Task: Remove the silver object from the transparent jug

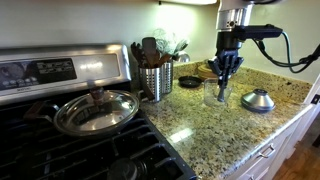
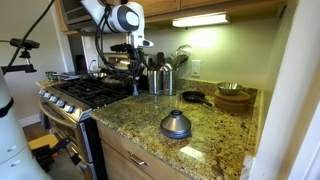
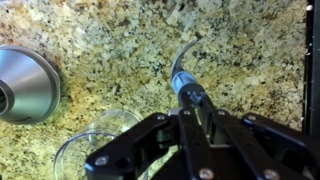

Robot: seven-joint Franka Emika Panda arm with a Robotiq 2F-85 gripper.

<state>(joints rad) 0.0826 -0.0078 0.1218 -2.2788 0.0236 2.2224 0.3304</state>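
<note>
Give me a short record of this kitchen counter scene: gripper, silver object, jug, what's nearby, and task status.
gripper: shut on the silver object, just above the jug
silver object: slender and curved, sticking out past the gripper; in the wrist view it sits beside the jug's rim, not inside it
jug: clear, upright on the granite counter
dome: silver, on the counter near the jug, not touching it
canister: ribbed, holding utensils, beside the stove
lid: resting on the stove
task status: object appears out of the jug, not yet set down
</note>
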